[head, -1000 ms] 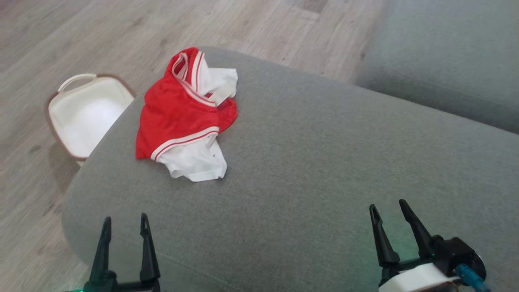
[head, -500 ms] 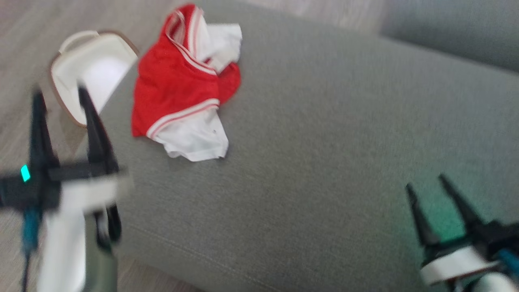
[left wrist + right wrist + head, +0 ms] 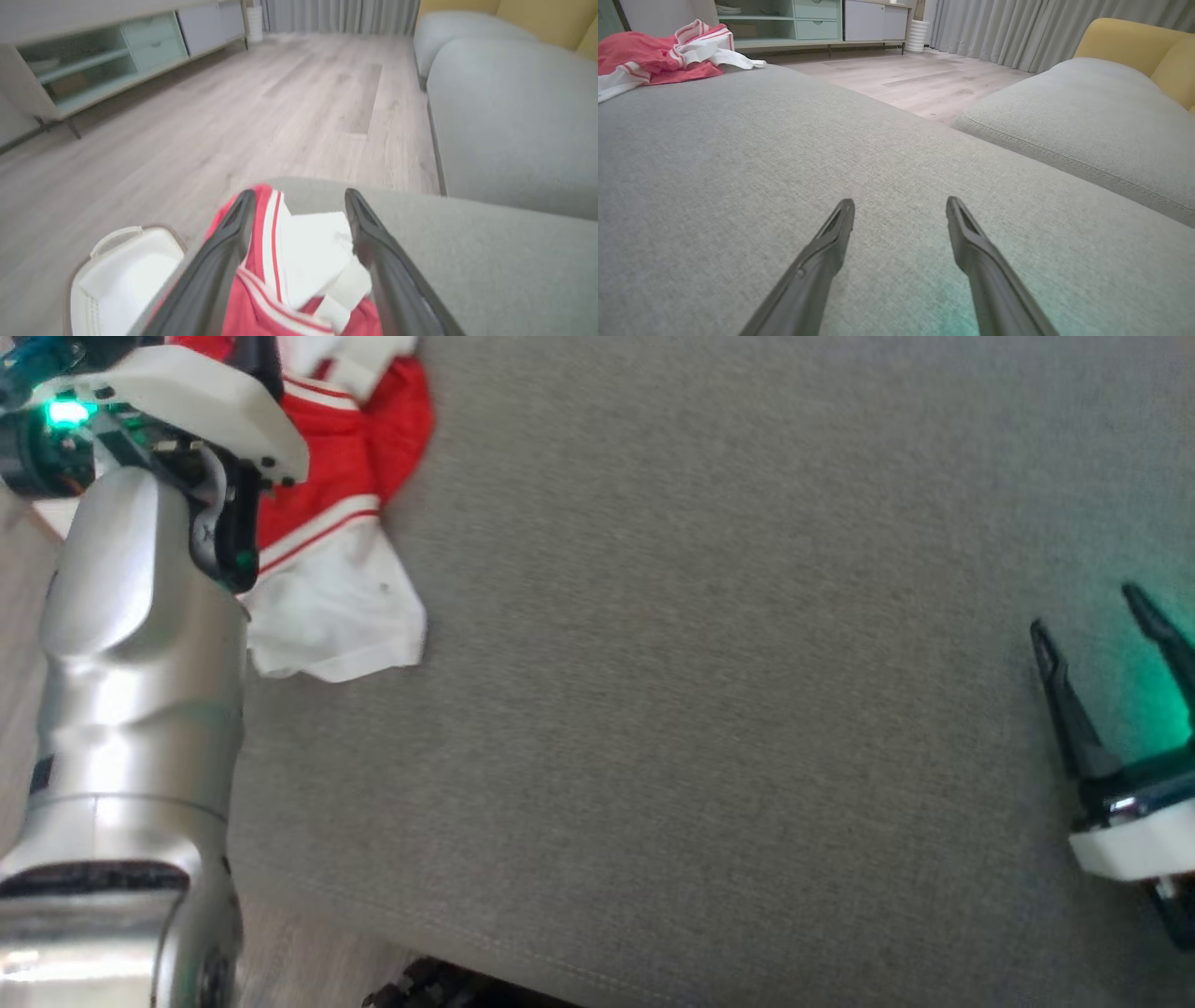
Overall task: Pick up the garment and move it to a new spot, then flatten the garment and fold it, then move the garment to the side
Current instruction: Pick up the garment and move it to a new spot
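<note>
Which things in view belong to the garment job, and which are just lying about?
In the job:
- red and white garment
- grey sofa cushion under it
- left claw, open, astride the garment
- right claw, open over bare cushion

Lying about:
- white basket on the floor
- second grey cushion
- low sideboard
- yellow armchair

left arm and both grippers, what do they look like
The left arm's silver, rounded forearm ends in a white wrist shell with a green light and blue cable. The left gripper and right gripper each have two long, tapered black fingers; the right's collar is white.
</note>
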Controlling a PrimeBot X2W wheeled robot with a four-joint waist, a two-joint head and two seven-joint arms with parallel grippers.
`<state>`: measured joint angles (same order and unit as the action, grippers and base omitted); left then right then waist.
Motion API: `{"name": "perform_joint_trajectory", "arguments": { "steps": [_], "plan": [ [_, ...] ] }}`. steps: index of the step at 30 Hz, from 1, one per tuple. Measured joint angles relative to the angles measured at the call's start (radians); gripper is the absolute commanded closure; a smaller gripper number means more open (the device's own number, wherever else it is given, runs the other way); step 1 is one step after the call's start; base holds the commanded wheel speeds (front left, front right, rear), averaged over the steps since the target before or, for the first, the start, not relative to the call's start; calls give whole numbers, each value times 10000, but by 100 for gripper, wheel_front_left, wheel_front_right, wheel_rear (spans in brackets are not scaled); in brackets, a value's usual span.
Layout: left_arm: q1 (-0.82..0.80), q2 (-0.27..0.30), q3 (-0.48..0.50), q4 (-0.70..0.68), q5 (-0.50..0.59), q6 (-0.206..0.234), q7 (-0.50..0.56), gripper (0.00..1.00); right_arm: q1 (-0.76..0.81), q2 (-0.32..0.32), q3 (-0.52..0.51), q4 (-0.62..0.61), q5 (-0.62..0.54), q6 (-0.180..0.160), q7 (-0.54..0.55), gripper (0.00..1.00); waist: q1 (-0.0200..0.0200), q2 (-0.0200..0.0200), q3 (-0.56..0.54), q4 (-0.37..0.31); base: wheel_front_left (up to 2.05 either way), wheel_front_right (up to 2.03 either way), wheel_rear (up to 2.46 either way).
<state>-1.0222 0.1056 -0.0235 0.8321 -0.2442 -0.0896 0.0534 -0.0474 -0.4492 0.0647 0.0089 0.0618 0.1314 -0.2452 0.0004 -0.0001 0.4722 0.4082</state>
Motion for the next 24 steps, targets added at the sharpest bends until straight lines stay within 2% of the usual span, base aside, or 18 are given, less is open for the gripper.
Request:
{"name": "perform_joint_trajectory", "arguments": {
  "steps": [5, 7, 8, 9, 10, 16, 20, 24],
  "plan": [
    [-320, 29, 121, 2314, -257, 52, 861, 0, -418, -111, -12, -355, 2, 0, 90, 0, -3, 0, 549, -469, 0, 0, 0],
    [-304, 4, 113, 3072, -257, 324, 1108, 0, -511, -111, -33, -454, 2, 0, 88, 0, -2, 0, 706, -622, 0, 0, 0],
    [-300, 6, 115, 3262, -257, 420, 1106, 4, -538, -105, -52, -477, 2, 0, 86, 0, -3, 0, 761, -691, 0, 0, 0],
    [-337, 36, 113, 3344, -245, 458, 997, 62, -571, -102, -71, -485, 2, 0, 79, 0, -4, 0, 803, -757, 0, 0, 0],
    [-398, 69, 113, 3444, -242, 456, 903, 100, -614, -84, -79, -479, 2, 0, 77, 0, -5, 0, 831, -814, 0, 0, 0],
    [-351, 263, -86, 3760, -178, 4, -481, 100, -654, 234, -130, 21, 0, 0, 44, 0, -3, 0, 494, -963, 0, 0, 0],
    [-358, 631, -261, 3701, -46, -119, -1584, 100, -627, 732, 25, 593, 0, 0, -31, 0, -4, 0, -124, -1050, 0, 0, 0],
    [-431, 1045, -629, 3503, 251, -165, -2236, 100, -591, 1331, 201, 918, 40, 0, -46, 0, -5, 0, -916, -1235, 0, 0, 0]
  ]
}}
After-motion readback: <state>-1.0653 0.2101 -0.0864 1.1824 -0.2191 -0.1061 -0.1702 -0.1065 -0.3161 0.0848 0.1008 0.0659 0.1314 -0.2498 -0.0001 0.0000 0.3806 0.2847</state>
